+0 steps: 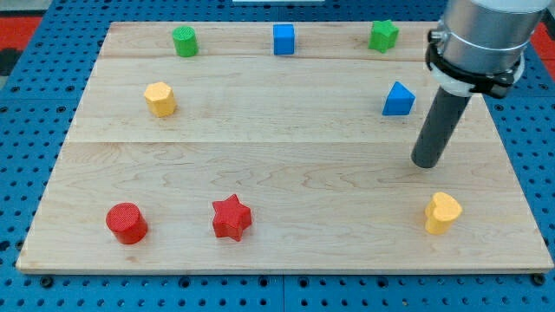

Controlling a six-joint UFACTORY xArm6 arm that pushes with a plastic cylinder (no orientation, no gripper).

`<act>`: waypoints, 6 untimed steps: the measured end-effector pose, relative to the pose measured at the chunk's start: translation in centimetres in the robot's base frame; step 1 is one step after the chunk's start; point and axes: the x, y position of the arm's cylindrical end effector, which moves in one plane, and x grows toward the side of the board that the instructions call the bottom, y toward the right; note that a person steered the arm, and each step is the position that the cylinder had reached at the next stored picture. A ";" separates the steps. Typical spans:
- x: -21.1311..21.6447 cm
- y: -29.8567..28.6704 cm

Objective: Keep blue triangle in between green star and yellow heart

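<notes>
Eight blocks: two each of green, blue, yellow, red.

The blue triangle lies between the green star above and the yellow heart below; my tip stands right of the triangle.

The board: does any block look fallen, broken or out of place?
Nothing stands out. All eight blocks sit flat on the board, apart from each other. My tip rests right of and below the blue triangle, not touching it.
</notes>
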 end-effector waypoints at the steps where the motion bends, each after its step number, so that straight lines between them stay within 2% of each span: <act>1: -0.9 -1.2; 2: -4.3 -7.1; 3: -4.3 -9.6; 4: -4.6 0.2; 5: -7.6 5.6; 6: -13.6 -1.8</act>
